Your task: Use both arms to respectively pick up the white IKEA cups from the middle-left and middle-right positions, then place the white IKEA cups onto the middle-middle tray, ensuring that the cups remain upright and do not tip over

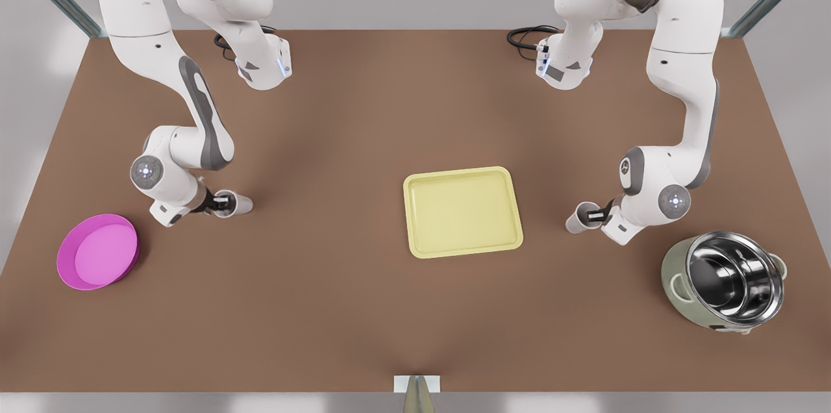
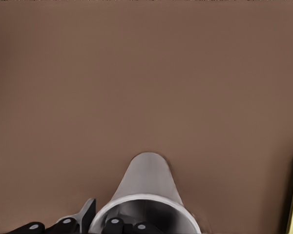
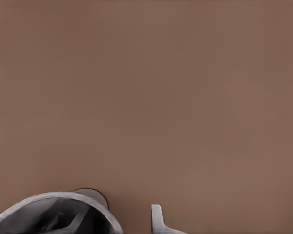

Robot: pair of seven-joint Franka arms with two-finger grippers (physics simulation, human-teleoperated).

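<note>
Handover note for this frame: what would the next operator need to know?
Left gripper: at the rim of the left arm's cup, on the front view's right; grip unconfirmed.
Right gripper: at the rim of the right arm's cup, on the front view's left; grip unconfirmed.
Both cups stand upright on the table, neither on the tray.
Done: both approaches.
Left: confirm grasps, lift, set both upright on the tray.

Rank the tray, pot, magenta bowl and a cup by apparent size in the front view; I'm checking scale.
Tray
Steel-lined pot
Magenta bowl, clearly smaller than the pot
White cup, far smallest
</note>
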